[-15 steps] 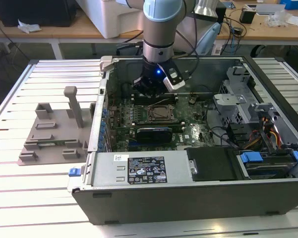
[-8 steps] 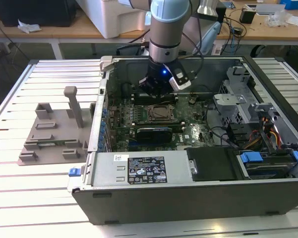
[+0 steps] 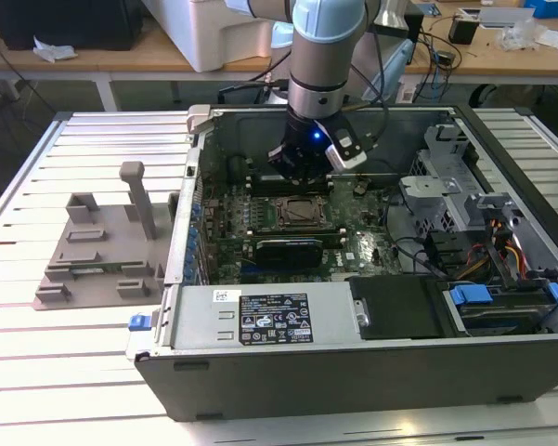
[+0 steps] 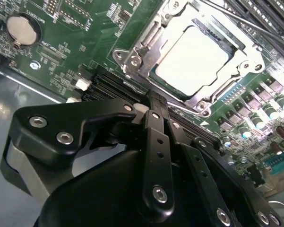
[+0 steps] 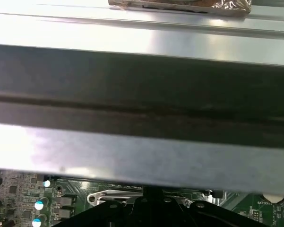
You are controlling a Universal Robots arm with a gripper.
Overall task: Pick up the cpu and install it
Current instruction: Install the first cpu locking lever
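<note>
Fingers pressed together and empty, the gripper (image 4: 153,101) hangs just beside the socket (image 4: 198,56) mid-motherboard (image 4: 85,42); the cpu (image 4: 191,59) lies seated in its metal frame, apparently placed. Beyond, the case wall (image 5: 142,85).

claw (image 4: 153,101) tips hidden, motherboard (image 4: 75,42) cut off by edges

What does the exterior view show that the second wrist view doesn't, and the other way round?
Exterior view alone: the whole open computer case on the slatted table, with the grey fixture tray on the exterior view's left. Second wrist view alone: a close look at the cpu lying in its metal-framed socket, plus a coin cell battery. Both share the green motherboard, the socket and the black gripper.
</note>
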